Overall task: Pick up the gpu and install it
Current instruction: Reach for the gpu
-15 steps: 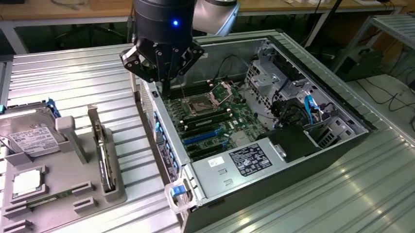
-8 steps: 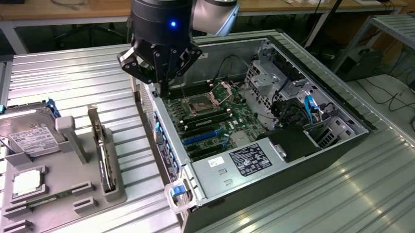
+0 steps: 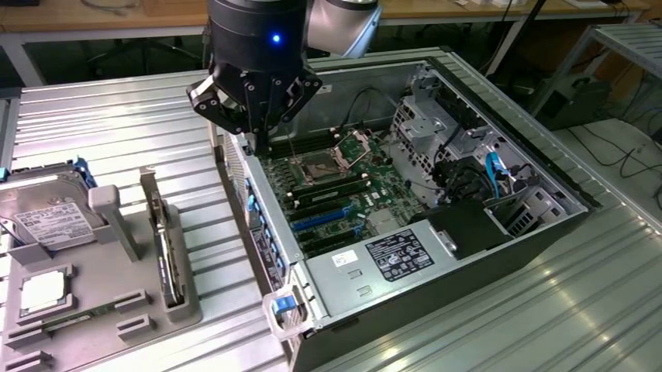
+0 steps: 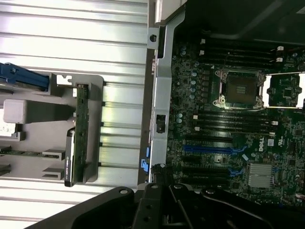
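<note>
Exterior view: gpu [image 3: 166,248] is seen standing on edge in the grey holder [image 3: 108,217] on the tabletop [image 3: 124,116], judged light, stiff, fragile, best taken by its top edge; farther off, the gripper [image 3: 259,146] is positioned over the computer case [image 3: 260,232] wall, jaws pressed together on nothing.

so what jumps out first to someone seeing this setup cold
The open black computer case lying on its side, green motherboard exposed, dominates the exterior view's right. The shut black end effector hangs over the case's rim, a blue light glowing above it. On the exterior view's left, the slim dark gpu stands on edge in a grey plastic holder.
</note>
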Action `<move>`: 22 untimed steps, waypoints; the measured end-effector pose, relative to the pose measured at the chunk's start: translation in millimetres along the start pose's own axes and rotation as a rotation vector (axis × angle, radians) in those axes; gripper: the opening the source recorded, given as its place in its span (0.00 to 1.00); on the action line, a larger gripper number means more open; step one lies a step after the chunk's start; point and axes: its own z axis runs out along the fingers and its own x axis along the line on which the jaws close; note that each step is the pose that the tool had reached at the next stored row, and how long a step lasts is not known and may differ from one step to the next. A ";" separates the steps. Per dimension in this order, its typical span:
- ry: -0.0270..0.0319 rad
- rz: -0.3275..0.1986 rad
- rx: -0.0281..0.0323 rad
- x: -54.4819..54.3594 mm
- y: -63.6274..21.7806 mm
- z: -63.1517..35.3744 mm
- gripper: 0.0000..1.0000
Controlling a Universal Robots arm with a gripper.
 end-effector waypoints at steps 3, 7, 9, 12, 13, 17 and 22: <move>0.0001 0.000 0.0000 0.0 0.0 0.0 0.11; 0.0000 0.000 0.0001 4.0 0.3 -0.1 0.11; 0.0000 0.000 0.0000 6.6 0.5 -0.1 0.11; 0.0000 0.000 0.0000 8.7 0.6 -0.2 0.11; 0.0000 0.000 0.0000 9.5 0.7 -0.2 0.11; 0.0000 0.000 0.0000 12.3 1.0 -0.2 0.11; 0.0001 0.000 0.0001 15.6 1.2 -0.2 0.11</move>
